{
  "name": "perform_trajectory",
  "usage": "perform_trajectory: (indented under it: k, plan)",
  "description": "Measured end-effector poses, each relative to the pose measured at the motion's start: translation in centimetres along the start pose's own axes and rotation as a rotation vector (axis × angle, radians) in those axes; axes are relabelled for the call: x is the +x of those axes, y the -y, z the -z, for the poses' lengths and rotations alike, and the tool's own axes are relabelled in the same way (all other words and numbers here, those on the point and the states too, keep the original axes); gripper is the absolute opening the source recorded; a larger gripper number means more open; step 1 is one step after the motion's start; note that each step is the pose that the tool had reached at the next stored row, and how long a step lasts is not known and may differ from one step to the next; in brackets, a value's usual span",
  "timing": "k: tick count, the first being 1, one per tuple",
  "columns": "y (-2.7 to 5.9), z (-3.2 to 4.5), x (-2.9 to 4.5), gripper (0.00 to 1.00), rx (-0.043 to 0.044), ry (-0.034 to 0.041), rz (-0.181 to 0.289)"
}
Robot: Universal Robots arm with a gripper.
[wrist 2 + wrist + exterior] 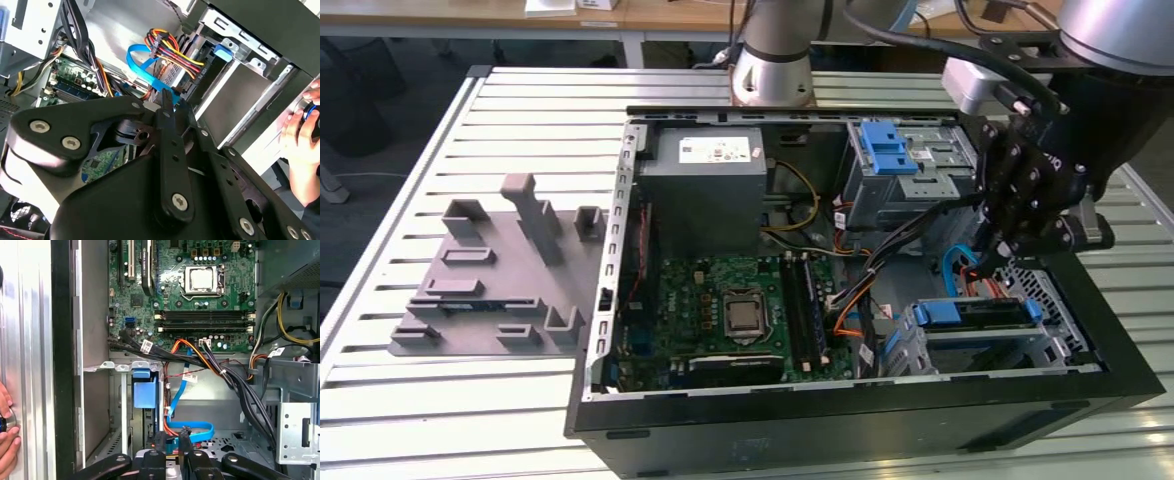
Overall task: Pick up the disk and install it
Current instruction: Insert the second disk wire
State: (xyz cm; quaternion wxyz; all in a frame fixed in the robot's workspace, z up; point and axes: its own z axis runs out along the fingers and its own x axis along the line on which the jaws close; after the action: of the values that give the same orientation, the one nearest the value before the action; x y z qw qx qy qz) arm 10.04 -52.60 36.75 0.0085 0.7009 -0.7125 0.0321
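The disk (977,313) sits edge-up in the drive cage at the case's front corner, cabled, long axis along the cage. The gripper (1007,245) hangs just above that cage (fingers (184,442) together, holding nothing) beside the blue cable (192,432).

Gripper (167,107): matt black metal links, bright steel screw heads. Computer case (854,430): black outer skin, matt; bare grey sheet metal inside. Disk (974,312): blue plastic frame, slightly glossy. Motherboard (185,295): green, glossy board. Data cable (197,432): smooth blue plastic. Tabletop (400,400): ribbed aluminium, satin. Fixture (500,285): matt grey plastic.
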Motion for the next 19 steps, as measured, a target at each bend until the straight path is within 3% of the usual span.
perform_trajectory:
  k: [13, 16, 17, 18, 19]
  plan:
    - [-0.04, -1.34, -0.08, 0.25, -0.0033, 0.0002, 0.011]
    - [-0.05, -1.42, -0.09, 0.24, -0.0033, 0.0, 0.012]
    - [-0.05, -1.45, -0.09, 0.16, -0.0033, 0.0006, 0.012]
    - [-0.05, -1.48, -0.08, 0.16, -0.0034, 0.0043, 0.012]
    - [-0.05, -1.51, -0.09, 0.16, -0.0035, 0.0126, 0.011]
